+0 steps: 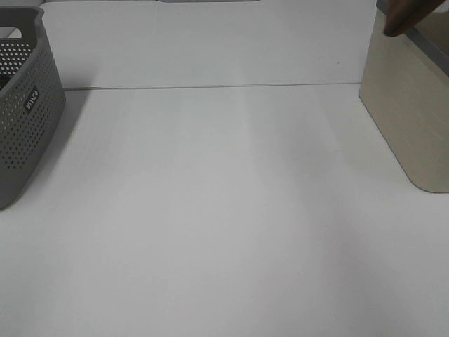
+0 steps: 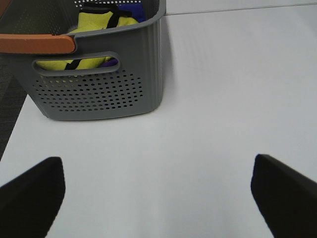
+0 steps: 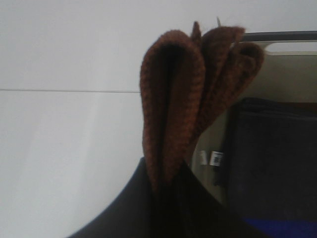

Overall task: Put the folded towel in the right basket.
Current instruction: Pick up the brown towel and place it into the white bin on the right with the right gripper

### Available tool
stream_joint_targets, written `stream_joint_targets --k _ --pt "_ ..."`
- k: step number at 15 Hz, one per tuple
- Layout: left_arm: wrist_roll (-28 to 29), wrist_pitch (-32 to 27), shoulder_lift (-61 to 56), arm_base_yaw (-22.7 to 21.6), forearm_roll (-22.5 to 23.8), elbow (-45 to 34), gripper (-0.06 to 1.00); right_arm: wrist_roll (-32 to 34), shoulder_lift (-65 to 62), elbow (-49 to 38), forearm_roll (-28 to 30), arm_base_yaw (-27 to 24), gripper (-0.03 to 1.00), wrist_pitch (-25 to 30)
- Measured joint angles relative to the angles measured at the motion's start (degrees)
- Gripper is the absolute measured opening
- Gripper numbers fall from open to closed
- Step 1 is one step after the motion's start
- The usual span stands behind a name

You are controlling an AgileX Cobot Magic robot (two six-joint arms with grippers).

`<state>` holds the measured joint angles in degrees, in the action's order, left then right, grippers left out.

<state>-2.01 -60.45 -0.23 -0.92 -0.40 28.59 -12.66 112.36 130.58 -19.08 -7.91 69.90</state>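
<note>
Right gripper [image 3: 168, 191] is what fills its own wrist cam: fingers clenched on the towel [image 3: 173, 99], a brown knit one folded into a few layers, pinched at one end with the rest sticking out past the tips. Just beyond it is the right basket [image 3: 290, 47], the beige one, with some dark cloth [image 3: 272, 148] already lying inside.

From the high cam the towel [image 1: 401, 20] only shows as a brown blob way up at about 1 o'clock, right over the near rim of the right basket [image 1: 407, 119], which sits at 2 o'clock. Left basket [image 1: 28, 119], the grey holey one, is over at 9 o'clock and the table [image 1: 224, 210] between them is bare.

Left gripper [image 2: 158, 196] hangs over the table with fingers spread wide and nothing in them, well clear of the action.

So I'd say we're at the carry-and-drop step. Honestly can't tell from these angles if the towel is fully over the opening or just at the edge. Next move probably wants a bit more reach toward the basket's middle, a small dip, then letting go so it lands flat and stays folded.
</note>
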Motion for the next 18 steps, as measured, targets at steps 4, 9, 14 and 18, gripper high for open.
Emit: stream_joint_targets --k 4,9,14,18 --pt "0.0 0.0 0.0 0.0 0.0 0.0 0.97 1.6 -0.52 0.0 0.11 -6.53 0.06 0.06" --pt "0.0 0.0 0.0 0.0 0.0 0.0 0.97 3.32 6.13 0.0 1.03 -8.02 0.06 0.06" --pt "0.0 0.0 0.0 0.0 0.0 0.0 0.97 5.5 10.26 0.0 2.64 -8.02 0.34 0.11" --pt "0.0 0.0 0.0 0.0 0.0 0.0 0.97 8.88 10.14 0.0 4.87 -8.02 0.6 0.06"
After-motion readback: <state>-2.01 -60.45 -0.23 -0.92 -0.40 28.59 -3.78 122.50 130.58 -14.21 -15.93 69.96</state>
